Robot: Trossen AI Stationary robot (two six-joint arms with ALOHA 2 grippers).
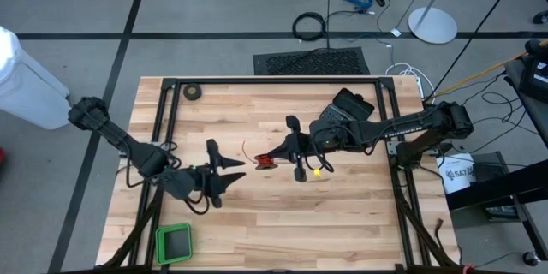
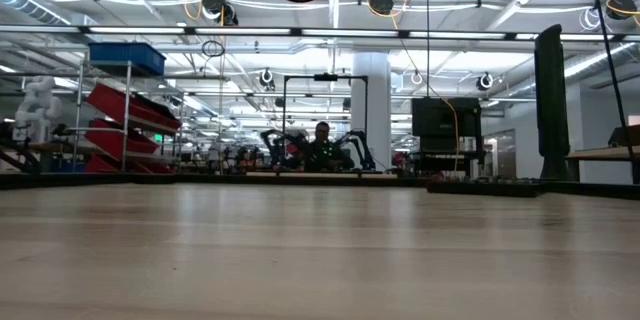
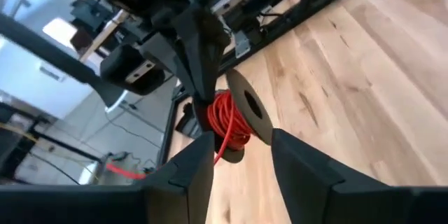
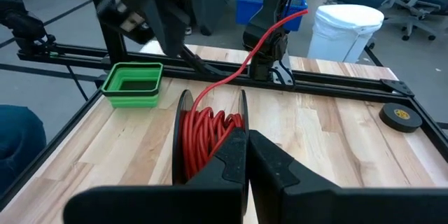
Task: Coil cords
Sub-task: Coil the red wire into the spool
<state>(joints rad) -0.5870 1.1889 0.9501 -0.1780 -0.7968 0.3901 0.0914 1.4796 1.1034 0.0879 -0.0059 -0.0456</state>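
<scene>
The small black reel (image 4: pixel 210 136), wound with thin red wire, is held above the table's middle by my right gripper (image 4: pixel 245 155), which is shut on it. It also shows in the high view (image 1: pixel 267 162). A loose length of red wire (image 4: pixel 269 35) rises from the reel and ends free. My left gripper (image 3: pixel 241 164) is open just left of the reel, fingers pointing at it; it also shows in the high view (image 1: pixel 233 172). A strand of wire (image 3: pixel 218 152) drops from the reel past one left finger; whether it touches I cannot tell. My right gripper pinches one black flange of the reel (image 4: pixel 242 115) between its two fingers. The fingers come about level from the table's right side. The reel stands on edge, lifted clear of the table, its loose wire slack.
A green box (image 1: pixel 175 242) sits at the near left corner and a black tape roll (image 1: pixel 193 92) at the far left. A small yellow thing (image 1: pixel 318 171) hangs on the cable of my right gripper. Black frame rails (image 1: pixel 274 80) border the wooden table (image 1: pixel 282 223).
</scene>
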